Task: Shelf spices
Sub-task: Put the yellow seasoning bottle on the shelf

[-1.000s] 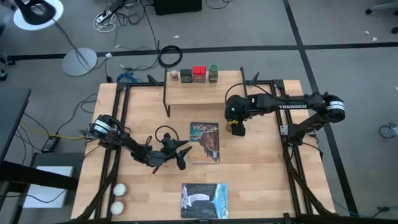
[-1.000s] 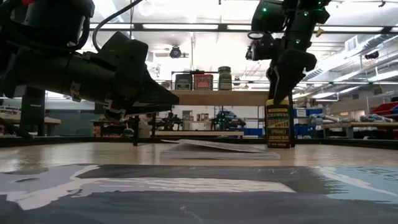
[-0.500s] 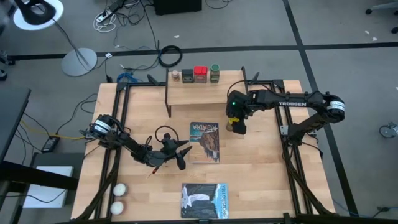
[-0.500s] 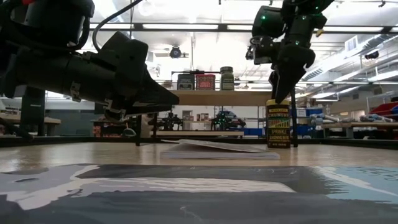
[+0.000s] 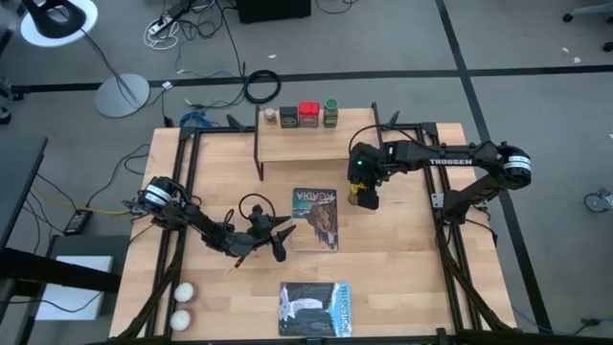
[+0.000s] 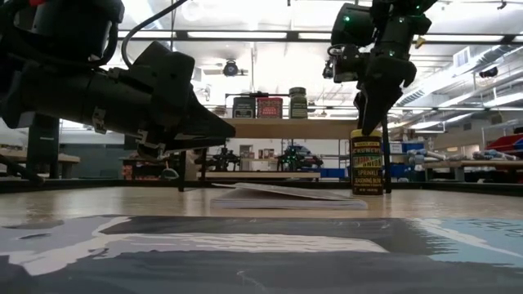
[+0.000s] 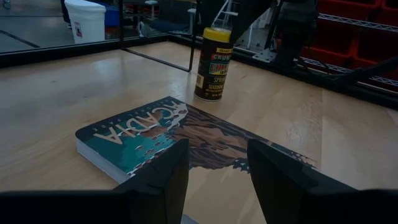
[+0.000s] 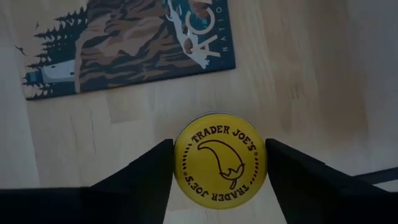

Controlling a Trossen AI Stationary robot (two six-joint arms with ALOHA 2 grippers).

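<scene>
Since a second ago we note the right claw (image 8: 219, 180) has stayed over the yellow-lidded jar (image 8: 220, 160), its fingers (image 8: 146, 174) now bracketing the lid, close beside it but not visibly clamped. The jar stands upright on the table (image 5: 402, 249) beside a book (image 5: 315, 218), in front of the shelf (image 5: 297, 144). The left claw (image 7: 214, 180) rests narrowly parted, holding nothing, by the book.

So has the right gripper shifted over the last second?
Yes. In the low view the right gripper has shifted slightly over the yellow-lidded jar, which stands unmoved on the table beside the shelf; its fingers now flank the lid.
</scene>
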